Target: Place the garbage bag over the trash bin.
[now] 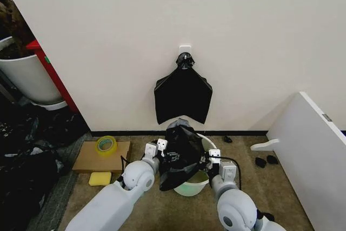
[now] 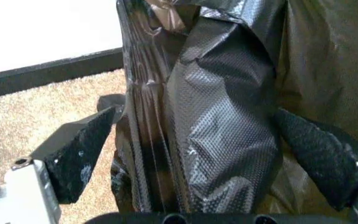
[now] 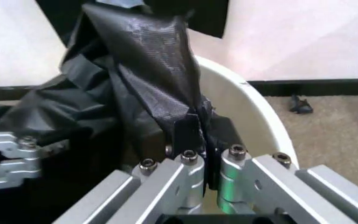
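Both arms are down at the trash bin [image 1: 195, 184], which stands on the carpet just in front of the wall, right below a flat black bundle [image 1: 183, 97] hanging from a wall hook. The garbage bag [image 1: 182, 152] is bunched up over the bin's mouth, draped mostly across the left and near side, with the cream rim and the pale green inside showing on the right and front. The left gripper [image 1: 164, 154] sits at the bag's left edge; its wrist view shows the two dark fingers [image 2: 79, 156] spread wide with a thick fold of the garbage bag [image 2: 210, 116] hanging between them, so nothing is clamped there. The right gripper [image 1: 207, 159] is at the bin's right rim, and its wrist view shows it pressed together, pinching a twisted ridge of the bag [image 3: 148, 70] just inside the trash bin [image 3: 253, 112] wall. Risk as I read it: only one side is held, so any pull to open the mouth would drag the whole wad toward the right instead of spreading it. The film looks thin and slick, so the pinch could slip or the plastic could stretch and tear. The bin looks light and could tip or slide if the bag catches the rim. Nearby on the floor to the left are a cardboard box [image 1: 100, 156], a tape roll [image 1: 106, 145] and a yellow sponge [image 1: 100, 178], close together.
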Motion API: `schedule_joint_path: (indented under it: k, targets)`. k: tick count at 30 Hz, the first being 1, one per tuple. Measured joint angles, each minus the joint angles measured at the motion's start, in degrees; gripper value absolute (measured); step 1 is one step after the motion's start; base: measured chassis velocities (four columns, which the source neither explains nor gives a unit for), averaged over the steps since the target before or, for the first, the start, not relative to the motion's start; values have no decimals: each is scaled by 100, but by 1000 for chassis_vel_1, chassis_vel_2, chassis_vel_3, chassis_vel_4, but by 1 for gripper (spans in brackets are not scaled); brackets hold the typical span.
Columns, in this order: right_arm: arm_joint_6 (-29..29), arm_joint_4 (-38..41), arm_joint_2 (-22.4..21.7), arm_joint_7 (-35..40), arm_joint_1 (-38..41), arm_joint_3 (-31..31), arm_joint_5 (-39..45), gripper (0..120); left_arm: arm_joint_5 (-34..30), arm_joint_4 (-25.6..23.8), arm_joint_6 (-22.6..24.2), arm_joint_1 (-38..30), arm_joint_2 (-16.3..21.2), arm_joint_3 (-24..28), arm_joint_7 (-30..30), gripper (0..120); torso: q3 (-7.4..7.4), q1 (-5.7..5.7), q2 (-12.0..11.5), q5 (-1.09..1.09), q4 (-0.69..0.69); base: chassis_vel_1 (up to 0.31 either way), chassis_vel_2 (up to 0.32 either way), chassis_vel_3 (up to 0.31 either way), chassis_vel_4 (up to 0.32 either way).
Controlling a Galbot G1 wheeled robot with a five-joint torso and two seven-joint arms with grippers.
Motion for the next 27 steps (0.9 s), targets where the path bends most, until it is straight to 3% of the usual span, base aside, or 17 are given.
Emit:
schedule_joint_path:
  k: [4,10,20,27]
  targets:
    - [58,-60,18,0,-88,1,-180,0,0,49,-10,1,-30,-1,-4,100,0,0,0,0,0,0,0,0,0]
    - [109,-117,21,5,-207,-5,-507,0,-26,117,-20,26,-126,8,-28,89,-1,0,0,0,1,0,0,0,0]
    - [216,-99,4,-12,-270,-62,-582,0,-222,45,49,116,-140,-93,-20,51,0,0,0,-1,0,0,0,0,0]
    - [245,-108,1,-24,-268,-87,-654,0,-439,-113,492,162,-99,-259,-73,29,0,0,0,-1,-1,0,0,0,0]
